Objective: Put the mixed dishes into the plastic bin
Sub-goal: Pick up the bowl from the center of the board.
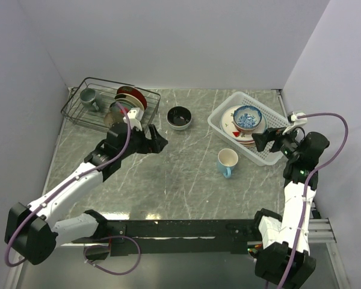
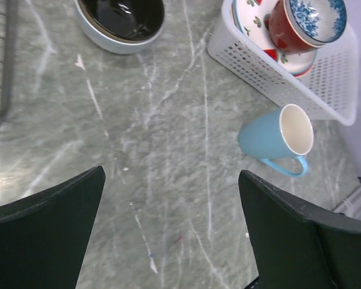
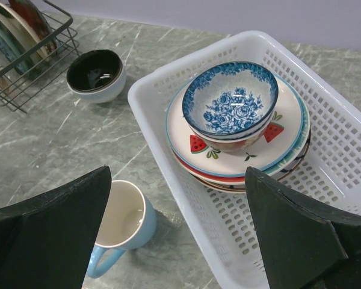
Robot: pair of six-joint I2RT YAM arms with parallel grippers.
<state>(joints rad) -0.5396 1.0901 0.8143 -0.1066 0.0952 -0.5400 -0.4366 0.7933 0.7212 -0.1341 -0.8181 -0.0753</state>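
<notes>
Both arms hung with jaws spread wide and empty, the sorting job part done: a stack of plates (image 3: 228, 158) topped by a blue-patterned bowl (image 3: 230, 99) already sat inside the white bin (image 3: 253, 37). A light blue mug (image 1: 227, 162) stood upright on the table (image 1: 186, 180) just outside the bin's near-left wall. A dark-lined bowl (image 1: 180, 117) sat well to the bin's left, short of the wire rack (image 1: 84, 114). The right gripper (image 1: 260, 141) hovered over the bin's near corner, closest to the mug; the left gripper (image 1: 159, 143) hung farther to the bin's left, near the bowl. The next move likely called for the left gripper to reach down to the dark-lined bowl. Bare floor showed inside the bin beside the stack.
</notes>
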